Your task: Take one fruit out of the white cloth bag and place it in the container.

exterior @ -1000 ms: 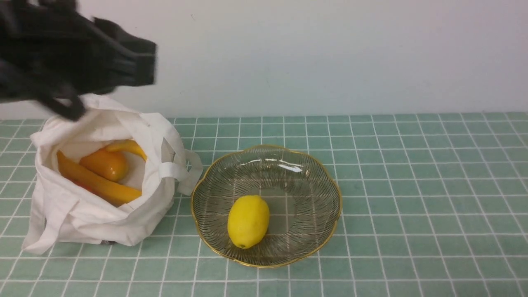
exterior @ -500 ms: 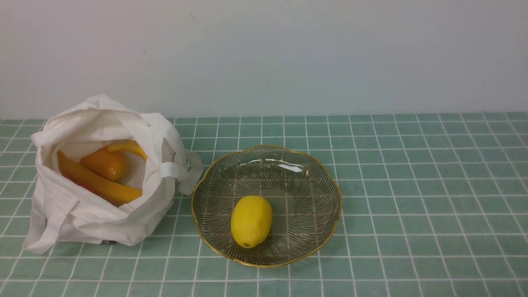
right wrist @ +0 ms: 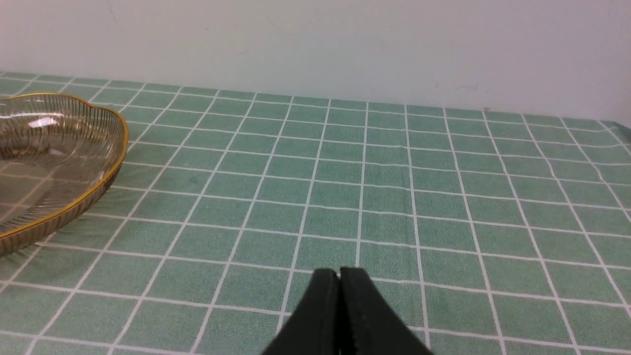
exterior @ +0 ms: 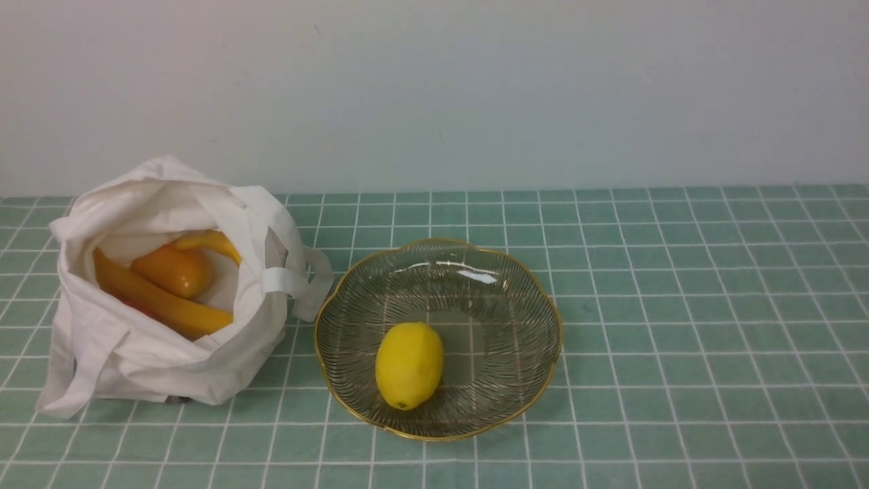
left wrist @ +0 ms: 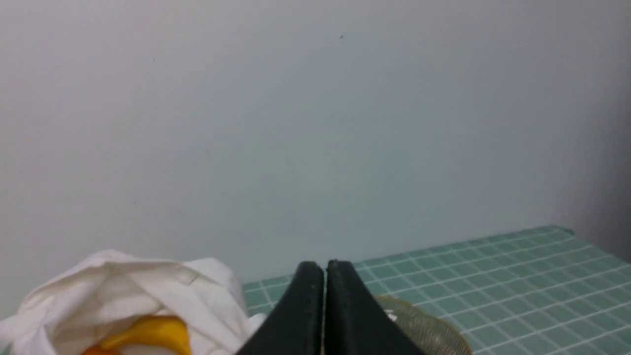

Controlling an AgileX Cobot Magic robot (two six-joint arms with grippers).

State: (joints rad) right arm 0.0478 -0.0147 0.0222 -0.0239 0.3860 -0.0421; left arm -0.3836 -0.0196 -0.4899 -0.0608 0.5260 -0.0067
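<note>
Sitting pretty already: the lemon point(exterior: 409, 365) lies in the glass dish point(exterior: 536, 299), toward its near-left side, long axis running roughly front to back with the nub toward the camera. Nothing touches it. The left gripper point(left wrist: 324, 276) is pinched closed on nothing, up high, back on the near side of the white cloth bag point(exterior: 122, 353), so it's the nearer arm. The right gripper point(right wrist: 339, 281) is closed too, empty, low over the green checked cloth point(right wrist: 394, 187). Bananas point(exterior: 163, 302) and an orange fruit point(exterior: 171, 270) remain bagged. Looks done to me.

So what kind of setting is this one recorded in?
Probably a staged tabletop set, not a real kitchen: a green checked cloth against a bare white wall, with only a white cloth bag of fruit and a gold-rimmed glass dish holding a lemon.
</note>
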